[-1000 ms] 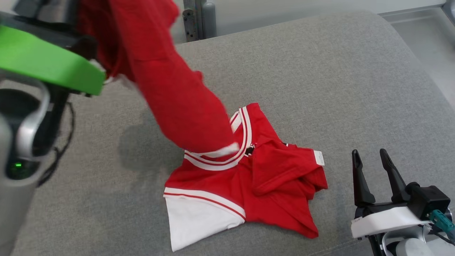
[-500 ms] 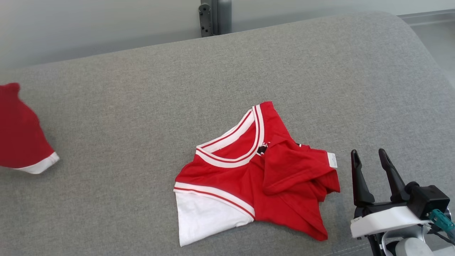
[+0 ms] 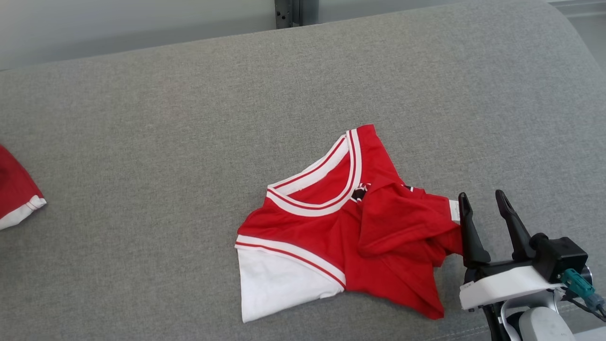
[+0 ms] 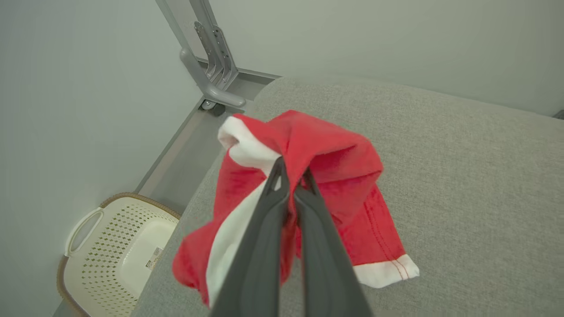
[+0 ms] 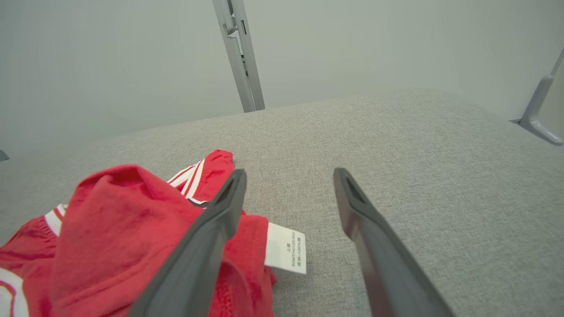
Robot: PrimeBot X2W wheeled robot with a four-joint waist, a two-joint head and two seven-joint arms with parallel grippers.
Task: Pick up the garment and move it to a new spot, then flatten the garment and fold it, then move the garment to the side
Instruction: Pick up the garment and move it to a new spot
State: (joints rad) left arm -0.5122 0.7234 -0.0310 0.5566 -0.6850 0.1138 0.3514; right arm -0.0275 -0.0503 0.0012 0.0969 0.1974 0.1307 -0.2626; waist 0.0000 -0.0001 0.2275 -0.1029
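Pinching bunched red garment [image 4: 339, 154], left gripper [image 4: 291, 176] jaws closed tight on it, above left end of cushion [image 3: 142, 118]; white-hemmed end hangs down. Red jersey [image 3: 326, 232] crumpled mid-cushion, long axis far-near, strap pointing far, white panel near-left. Right gripper [image 3: 481, 196] jaws wide apart, empty, just beside jersey's label [image 5: 285, 246].

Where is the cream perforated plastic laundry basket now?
The basket is lower left in the left wrist view, on the floor beside the grey upholstered surface, below the red-and-white garment clamped in the left gripper.
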